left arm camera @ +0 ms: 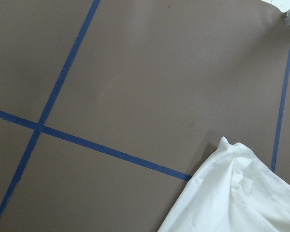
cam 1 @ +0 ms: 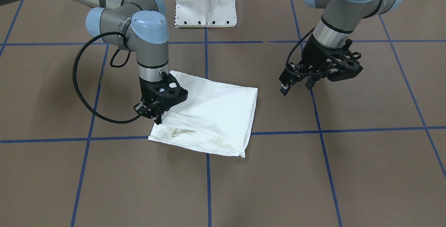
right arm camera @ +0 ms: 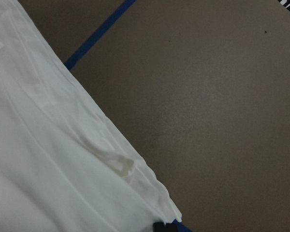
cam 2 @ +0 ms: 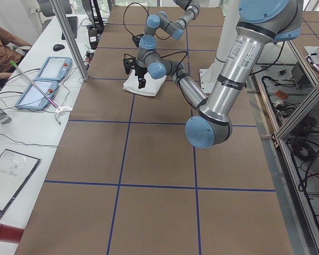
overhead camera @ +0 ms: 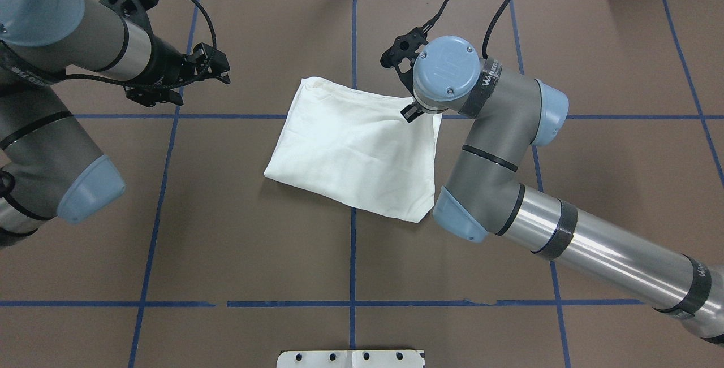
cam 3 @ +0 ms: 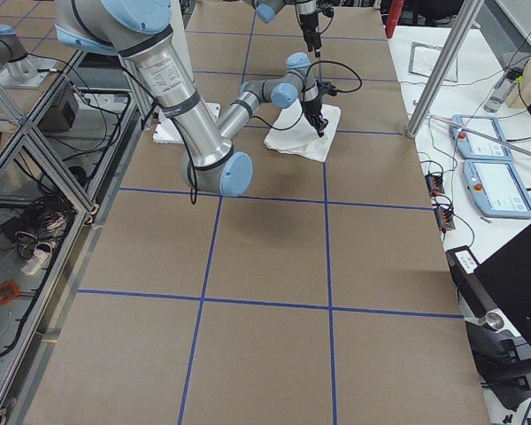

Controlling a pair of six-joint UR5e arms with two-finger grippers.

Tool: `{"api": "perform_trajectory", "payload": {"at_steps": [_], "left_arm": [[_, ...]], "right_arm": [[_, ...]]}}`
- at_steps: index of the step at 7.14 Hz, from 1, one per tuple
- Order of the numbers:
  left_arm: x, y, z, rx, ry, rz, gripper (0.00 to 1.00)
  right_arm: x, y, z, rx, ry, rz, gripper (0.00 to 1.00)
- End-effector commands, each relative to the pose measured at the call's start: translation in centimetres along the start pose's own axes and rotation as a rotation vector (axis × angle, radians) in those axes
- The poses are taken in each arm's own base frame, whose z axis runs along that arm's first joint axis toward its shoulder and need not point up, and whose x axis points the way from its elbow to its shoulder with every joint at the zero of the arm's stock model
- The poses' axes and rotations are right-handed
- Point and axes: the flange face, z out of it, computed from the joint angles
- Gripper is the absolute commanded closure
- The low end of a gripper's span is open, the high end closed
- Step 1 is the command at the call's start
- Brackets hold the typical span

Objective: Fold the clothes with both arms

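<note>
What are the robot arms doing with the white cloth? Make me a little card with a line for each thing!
clothing: white folded shirt, lying flat in a rough rectangle
right end effector: lowered onto one edge of the shirt; whether it is gripping cannot be told
left end effector: open, over bare table, apart from the shirt
table: brown, crossed by blue tape lines
also there: white metal base at the robot's end of the table
</note>
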Motion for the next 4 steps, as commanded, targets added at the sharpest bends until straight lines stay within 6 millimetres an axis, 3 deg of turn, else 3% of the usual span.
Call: {"api": "perform_trajectory", "payload": {"at_steps": [1, 2, 4], "left_arm": [[0.4, 0.0, -0.1, 0.001, 0.005, 0.002, 0.00], [0.6, 0.0, -0.1, 0.001, 0.007, 0.002, 0.00], [0.4, -0.1, 0.0, 0.001, 0.004, 0.014, 0.00]], "right_arm": [[0.6, 0.2, 1.3, -0.022, 0.016, 0.005, 0.65], [1.5, 0.2, 2.2, -0.036, 0.029, 0.009, 0.01], [4.9, -0.8, 1.7, -0.049, 0.011, 0.047, 0.00]]}}
